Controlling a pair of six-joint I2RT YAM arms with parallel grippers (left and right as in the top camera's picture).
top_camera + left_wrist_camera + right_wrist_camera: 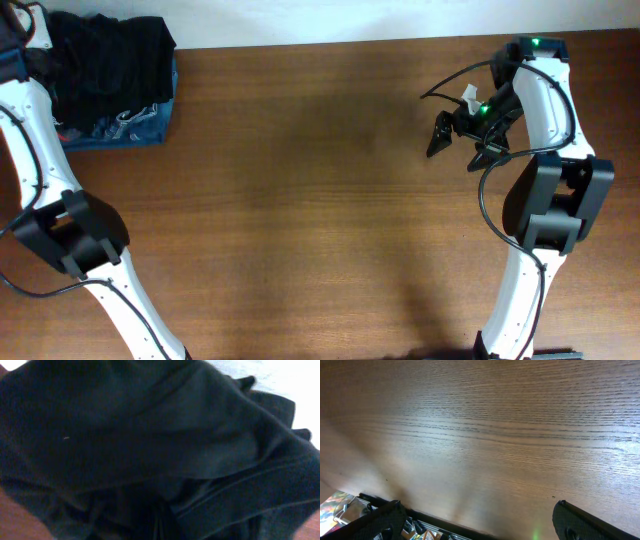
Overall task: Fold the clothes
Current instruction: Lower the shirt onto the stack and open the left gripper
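Jaws on left gripper were pinched shut in the crumpled black garment (150, 435), no clear long axis; right gripper (460, 143) gaped wide, empty.

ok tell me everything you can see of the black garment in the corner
The black garment is plain, very dark soft fabric with no print showing, bunched in a crumpled heap at the far left corner of the table. It lies on the blue garment with white print, which peeks out beneath it. In the left wrist view it fills the frame in loose overlapping folds, with a stitched hem running across. The left gripper's fingers do not show, so no grip can be confirmed.
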